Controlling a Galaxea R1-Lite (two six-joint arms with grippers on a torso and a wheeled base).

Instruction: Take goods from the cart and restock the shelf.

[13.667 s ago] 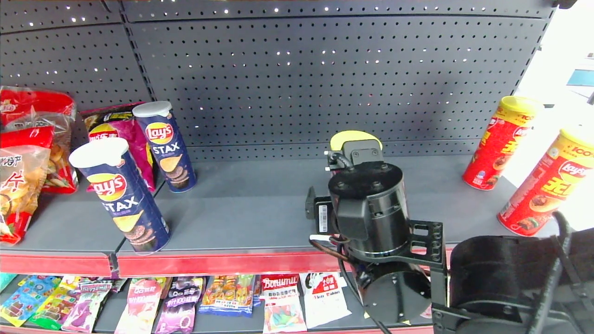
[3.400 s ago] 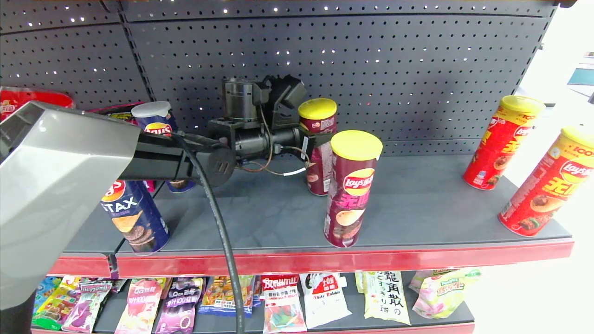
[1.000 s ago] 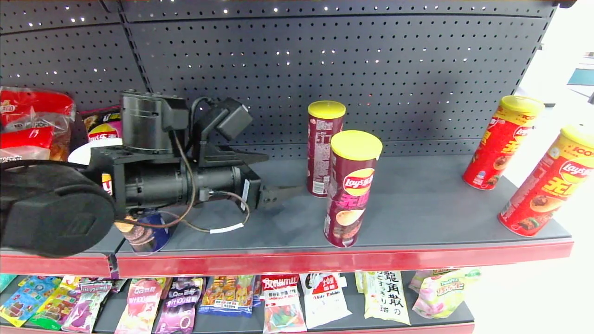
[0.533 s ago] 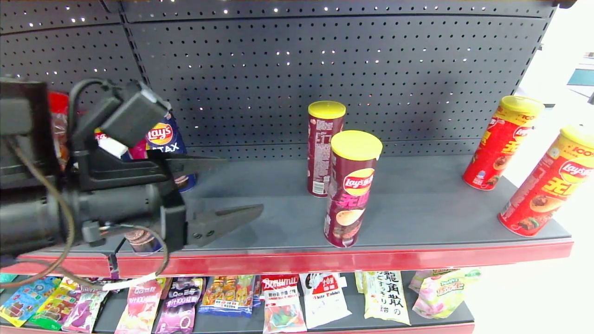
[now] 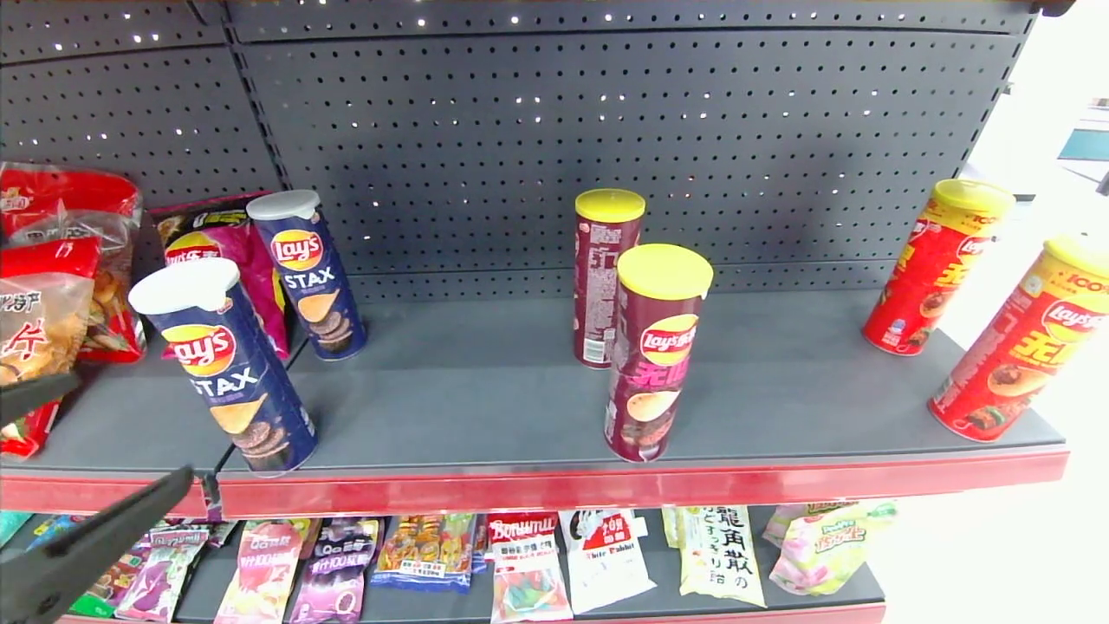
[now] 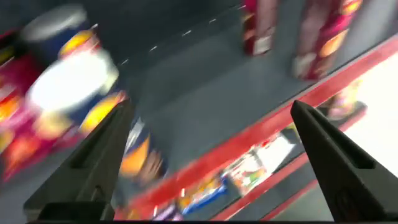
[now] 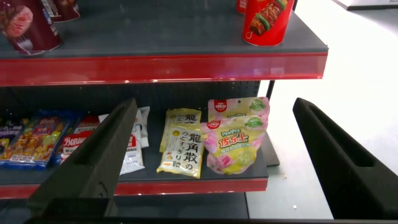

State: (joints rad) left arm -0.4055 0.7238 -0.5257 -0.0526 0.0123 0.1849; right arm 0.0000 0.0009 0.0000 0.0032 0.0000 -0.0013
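Two maroon chip cans with yellow lids stand upright mid-shelf, the back can [image 5: 608, 277] just behind the front can [image 5: 657, 351]. My left gripper [image 5: 134, 425] is at the shelf's near left corner, open and empty, close to a blue can [image 5: 227, 368]. In the left wrist view the left gripper [image 6: 211, 106] spreads wide over the shelf's red front edge [image 6: 261, 127], with the maroon cans [image 6: 323, 34] farther off. My right gripper [image 7: 214, 102] is open and empty, low in front of the shelf, facing the lower shelf's snack packets [image 7: 233, 134].
A second blue can [image 5: 308, 273] and snack bags [image 5: 61, 260] fill the shelf's left end. Two red cans [image 5: 936, 264] [image 5: 1018, 338] stand at the right end. Bare shelf board [image 5: 468, 381] lies between the blue and maroon cans. Packets line the lower shelf [image 5: 416, 555].
My left arm has pulled back from the middle of the shelf to the left and toward me, its fingers opening wider. The back maroon can has been set down on the shelf; the other cans have not moved.
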